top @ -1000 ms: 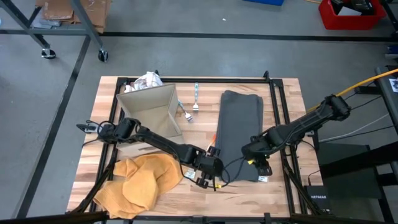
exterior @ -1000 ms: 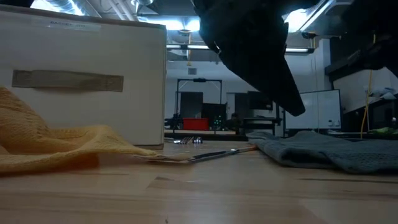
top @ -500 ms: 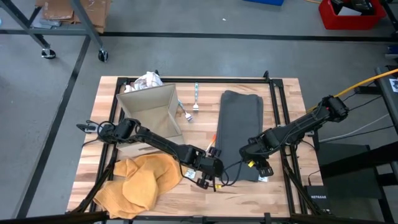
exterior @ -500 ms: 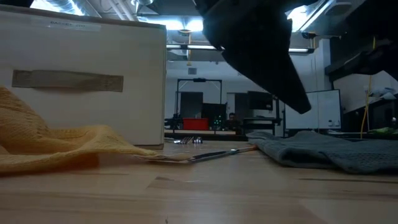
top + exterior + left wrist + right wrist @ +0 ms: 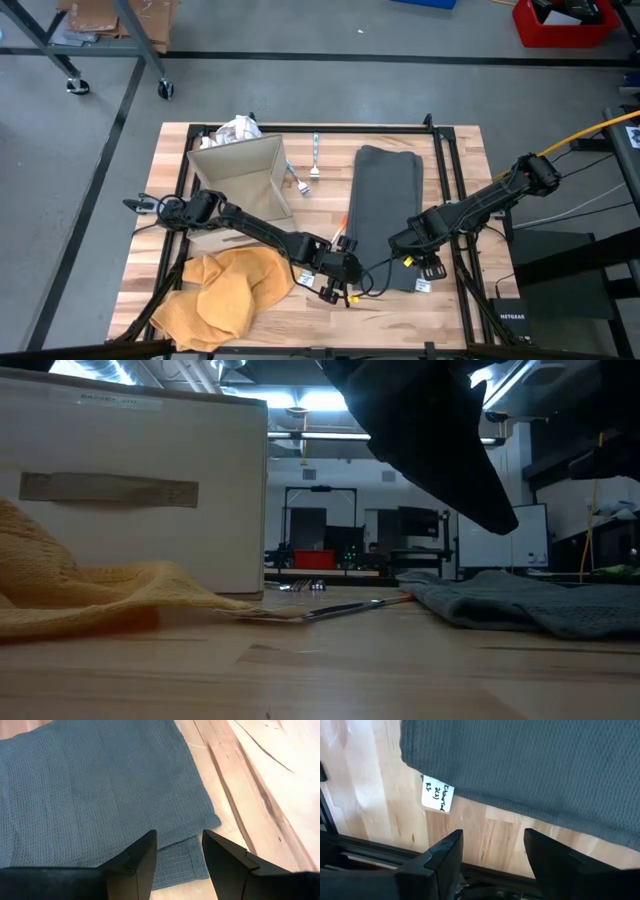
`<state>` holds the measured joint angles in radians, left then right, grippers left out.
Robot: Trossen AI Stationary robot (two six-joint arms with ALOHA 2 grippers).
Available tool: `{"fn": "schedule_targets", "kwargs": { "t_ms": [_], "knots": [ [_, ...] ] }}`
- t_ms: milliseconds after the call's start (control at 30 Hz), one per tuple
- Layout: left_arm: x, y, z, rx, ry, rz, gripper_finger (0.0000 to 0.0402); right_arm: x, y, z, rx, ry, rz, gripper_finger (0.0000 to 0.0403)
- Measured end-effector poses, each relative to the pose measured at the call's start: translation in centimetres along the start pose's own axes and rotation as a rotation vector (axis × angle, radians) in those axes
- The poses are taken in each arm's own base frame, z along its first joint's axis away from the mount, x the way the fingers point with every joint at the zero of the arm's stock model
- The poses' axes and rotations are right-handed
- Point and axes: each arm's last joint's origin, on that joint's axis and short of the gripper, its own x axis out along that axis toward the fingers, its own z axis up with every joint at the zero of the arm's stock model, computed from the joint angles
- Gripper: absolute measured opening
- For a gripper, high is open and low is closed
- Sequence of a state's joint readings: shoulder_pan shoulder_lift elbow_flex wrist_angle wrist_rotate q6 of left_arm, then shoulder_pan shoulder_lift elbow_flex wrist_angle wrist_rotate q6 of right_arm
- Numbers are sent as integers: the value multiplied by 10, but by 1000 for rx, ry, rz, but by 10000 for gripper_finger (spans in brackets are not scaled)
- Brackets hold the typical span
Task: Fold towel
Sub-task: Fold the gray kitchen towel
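Observation:
A dark grey towel (image 5: 388, 210) lies flat on the table's right half, folded into a long strip running near to far. My left gripper (image 5: 336, 284) is open beside the strip's near left corner; in the left wrist view its fingers (image 5: 135, 865) stand above the corner (image 5: 200, 845). My right gripper (image 5: 427, 264) is open over the strip's near right corner. In the right wrist view the towel's edge (image 5: 545, 765) shows with a white label (image 5: 438, 797) lying on the wood.
A crumpled yellow towel (image 5: 225, 295) lies at the near left. A cardboard box (image 5: 245, 180) stands left of centre with crumpled paper (image 5: 238, 130) behind it. A fork (image 5: 315, 160) and an orange-tipped tool (image 5: 345, 222) lie left of the grey towel. Black frame rails (image 5: 455, 200) edge the table.
My right gripper has drifted slightly toward the table's near right corner; in the low view the dark arm has slid to the right. The grey towel has stayed where it was; my left gripper has moved slightly to the right and up.

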<state>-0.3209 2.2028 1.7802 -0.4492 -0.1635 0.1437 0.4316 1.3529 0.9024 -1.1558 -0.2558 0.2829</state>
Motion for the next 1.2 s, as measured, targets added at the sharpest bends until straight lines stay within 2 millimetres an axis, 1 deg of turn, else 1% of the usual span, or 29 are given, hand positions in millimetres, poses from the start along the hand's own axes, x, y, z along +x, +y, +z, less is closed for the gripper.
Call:
{"fn": "schedule_targets", "kwargs": {
  "t_ms": [167, 300, 500, 700, 1000, 1100, 1200],
  "knots": [
    [1, 4, -1, 13, 10, 4, 150, 0, 0, 1, -4, -16, -2, 215],
    [2, 10, -3, 17, 17, 11, 150, 0, -1, 2, -3, -32, -49, 215],
    [2, 16, -5, -5, 26, 18, 150, 0, -3, 3, 76, -57, -115, 215],
    [2, 14, -4, 19, 27, 16, 150, 0, -1, 2, 74, -36, -41, 215],
    [3, 19, -5, 14, 28, 22, 150, 0, 0, 3, -7, -40, -34, 215],
    [3, 19, -5, 19, 28, 22, 150, 0, 0, 3, -4, -39, -32, 215],
    [3, 18, -5, -3, 27, 21, 150, 0, 0, 3, 46, -32, -7, 215]
  ]
}}
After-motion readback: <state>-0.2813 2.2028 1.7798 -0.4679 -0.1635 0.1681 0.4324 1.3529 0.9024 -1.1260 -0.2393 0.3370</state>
